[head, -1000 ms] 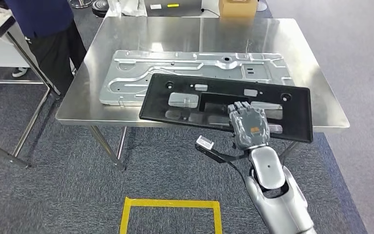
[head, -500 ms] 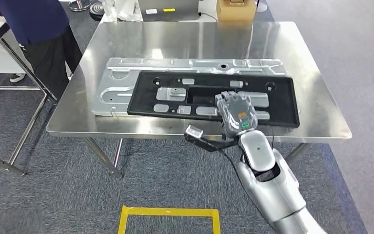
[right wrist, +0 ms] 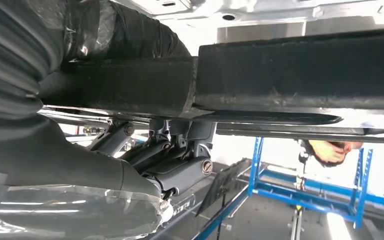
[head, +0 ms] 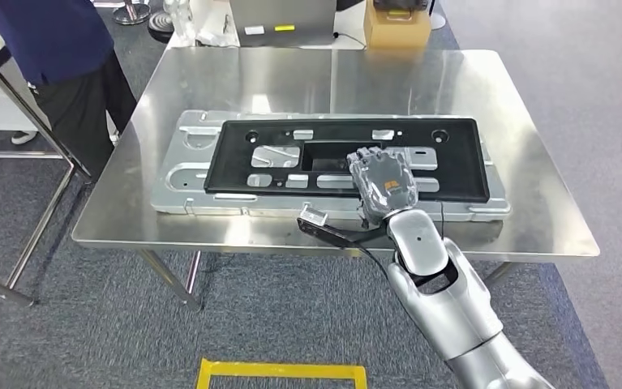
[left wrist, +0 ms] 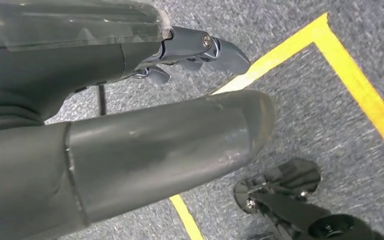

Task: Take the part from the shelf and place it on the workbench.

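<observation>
A long black panel (head: 453, 154) with several cut-outs lies flat over a silver stamped plate (head: 178, 182) on the steel workbench (head: 291, 73). My right hand (head: 382, 182) grips the panel at the middle of its near edge, fingers on top. In the right wrist view the panel's edge (right wrist: 300, 75) sits between the thumb and the dark fingers (right wrist: 179, 160). My left hand (left wrist: 154, 130) hangs over the carpet with its fingers apart and holds nothing.
A person in a blue top (head: 56, 49) stands at the workbench's far left corner, beside another table frame (head: 15, 97). A cardboard box (head: 396, 20) and a grey device (head: 283, 20) stand behind the bench. Yellow tape (head: 283, 373) marks the floor near me.
The view has shifted closer to the bench. The black panel has gone from tilted over the front edge to lying square over the silver plate, my right hand still on it.
</observation>
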Controlling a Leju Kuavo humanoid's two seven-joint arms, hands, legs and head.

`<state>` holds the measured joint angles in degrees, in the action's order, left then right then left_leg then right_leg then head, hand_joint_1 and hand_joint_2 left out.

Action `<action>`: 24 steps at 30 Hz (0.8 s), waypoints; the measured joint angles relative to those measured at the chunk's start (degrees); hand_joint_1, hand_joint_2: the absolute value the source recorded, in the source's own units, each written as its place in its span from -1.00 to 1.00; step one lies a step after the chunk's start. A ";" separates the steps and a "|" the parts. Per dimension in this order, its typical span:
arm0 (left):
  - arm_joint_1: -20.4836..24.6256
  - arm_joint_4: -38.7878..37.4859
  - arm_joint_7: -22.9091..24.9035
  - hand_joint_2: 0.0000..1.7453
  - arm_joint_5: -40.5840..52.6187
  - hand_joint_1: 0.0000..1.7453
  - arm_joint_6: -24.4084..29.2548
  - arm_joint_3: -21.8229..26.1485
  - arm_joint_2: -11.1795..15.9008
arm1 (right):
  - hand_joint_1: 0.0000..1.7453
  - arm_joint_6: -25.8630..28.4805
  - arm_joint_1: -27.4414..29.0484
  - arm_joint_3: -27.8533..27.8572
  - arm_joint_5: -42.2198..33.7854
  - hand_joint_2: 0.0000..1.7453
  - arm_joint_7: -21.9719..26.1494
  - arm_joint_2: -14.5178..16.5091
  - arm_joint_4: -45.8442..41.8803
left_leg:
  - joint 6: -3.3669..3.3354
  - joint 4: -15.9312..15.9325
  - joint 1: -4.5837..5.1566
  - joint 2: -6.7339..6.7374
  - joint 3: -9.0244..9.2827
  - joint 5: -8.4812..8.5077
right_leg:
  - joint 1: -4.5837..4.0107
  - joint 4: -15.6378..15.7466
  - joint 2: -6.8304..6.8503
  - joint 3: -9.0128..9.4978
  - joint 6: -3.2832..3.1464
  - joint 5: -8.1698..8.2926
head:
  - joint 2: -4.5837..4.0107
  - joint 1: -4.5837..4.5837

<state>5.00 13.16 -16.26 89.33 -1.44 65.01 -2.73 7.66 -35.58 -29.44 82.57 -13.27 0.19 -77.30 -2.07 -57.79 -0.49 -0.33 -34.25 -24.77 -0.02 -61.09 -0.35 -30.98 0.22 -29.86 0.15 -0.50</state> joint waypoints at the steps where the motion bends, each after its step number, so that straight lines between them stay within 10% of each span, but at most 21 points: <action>1: 0.07 0.00 -0.01 -1.00 -0.04 -1.00 0.00 -0.01 -0.01 | 1.00 -0.10 -0.09 0.04 -0.14 1.00 -0.05 -0.14 0.05 | -0.25 0.17 -0.09 -0.01 0.46 -0.09 | 0.10 -2.31 0.03 -1.25 0.23 -1.07 | 0.00 -0.01; 4: 0.14 0.00 -0.06 -1.00 -0.22 -1.00 0.00 -0.01 0.01 | 1.00 -0.44 0.15 0.27 -0.81 1.00 -0.14 -0.74 0.40 | -0.65 0.21 -0.05 -0.05 1.25 -0.93 | 0.41 -11.89 0.07 -7.80 0.96 -4.61 | 0.00 -0.02; 6: -0.02 0.00 -0.11 -1.00 -0.31 -1.00 0.00 -0.01 0.02 | 1.00 -0.57 0.62 0.43 -1.10 1.00 -0.15 -1.27 0.82 | -0.59 0.18 -0.03 -0.13 2.18 -1.74 | 0.52 -12.33 0.08 -9.90 1.05 -2.94 | 0.00 -0.02; 10: -0.03 -0.06 -0.23 -1.00 -0.33 -1.00 0.00 -0.01 -0.07 | 1.00 -0.58 0.73 0.72 -1.17 1.00 -0.15 -1.87 1.19 | 0.18 0.26 0.04 -0.14 4.28 -3.61 | -0.03 0.77 0.25 -6.43 -0.18 5.64 | 0.00 -0.01; 15: 0.09 -0.13 -0.27 -1.00 -0.38 -1.00 0.01 -0.01 -0.07 | 1.00 -0.60 0.70 0.89 -1.20 1.00 -0.13 -2.15 1.27 | 1.91 -1.36 0.07 -0.02 4.96 -4.42 | -0.04 3.22 0.09 -4.27 -1.84 5.48 | 0.00 -0.01; 20: 0.10 -0.13 -0.28 -1.00 -0.42 -1.00 0.06 -0.01 0.03 | 1.00 -0.61 0.83 0.91 -1.20 1.00 -0.11 -2.19 1.37 | 3.08 -15.39 -0.29 0.03 -4.10 -9.92 | 0.22 3.55 0.06 -1.94 -2.52 3.73 | 0.00 0.04; 24: -0.11 -0.14 -0.28 -1.00 -0.42 -1.00 0.07 -0.01 0.10 | 1.00 -0.61 1.08 0.91 -1.20 1.00 -0.09 -2.20 1.43 | 2.88 -6.08 -0.34 0.09 -3.42 -1.59 | 0.30 3.43 -0.04 0.83 -1.88 1.51 | 0.00 0.03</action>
<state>4.89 13.02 -16.54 88.91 -1.38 65.00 -2.63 7.05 -34.50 -28.52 81.37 -13.36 -2.01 -75.87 0.81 -63.88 -0.83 -0.24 -37.66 -26.36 0.28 -57.67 -0.39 -30.15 -1.66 -28.35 0.15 -0.47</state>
